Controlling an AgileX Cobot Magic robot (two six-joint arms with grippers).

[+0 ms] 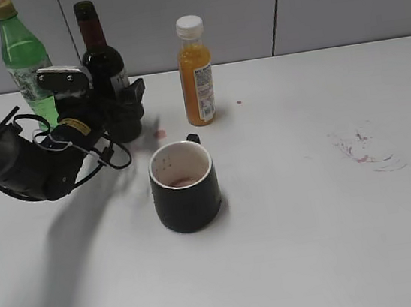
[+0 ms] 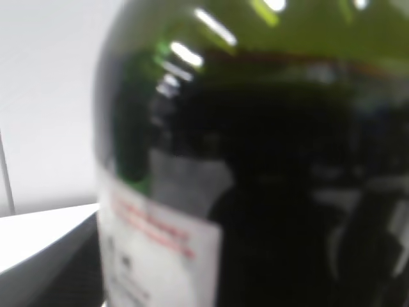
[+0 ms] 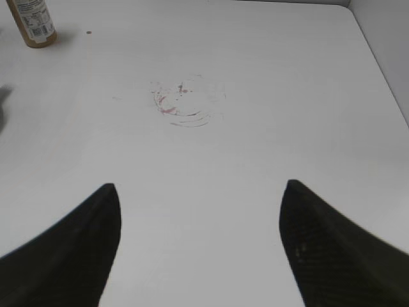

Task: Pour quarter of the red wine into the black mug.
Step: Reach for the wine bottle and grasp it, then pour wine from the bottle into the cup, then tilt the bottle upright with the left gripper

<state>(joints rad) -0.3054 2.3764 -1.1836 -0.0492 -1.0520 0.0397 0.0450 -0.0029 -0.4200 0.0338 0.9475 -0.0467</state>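
Note:
The red wine bottle [image 1: 102, 61], dark glass with a dark red neck foil and white label, stands upright at the back left of the table. My left gripper [image 1: 119, 104] is just starting to close around its lower body. In the left wrist view the bottle [image 2: 255, 160] fills the frame, blurred, and the jaws are hidden. The black mug [image 1: 185, 186] stands in front of the bottle and to its right, handle facing away, with a little red liquid at its bottom. My right gripper [image 3: 199, 185] is open and empty above bare table; it does not show in the exterior view.
A green plastic bottle [image 1: 24, 60] stands just left of the wine bottle. An orange juice bottle [image 1: 196, 71] stands behind the mug and shows in the right wrist view [image 3: 32, 22]. Red stains [image 1: 364, 149] mark the table at the right, also seen in the right wrist view [image 3: 182, 102].

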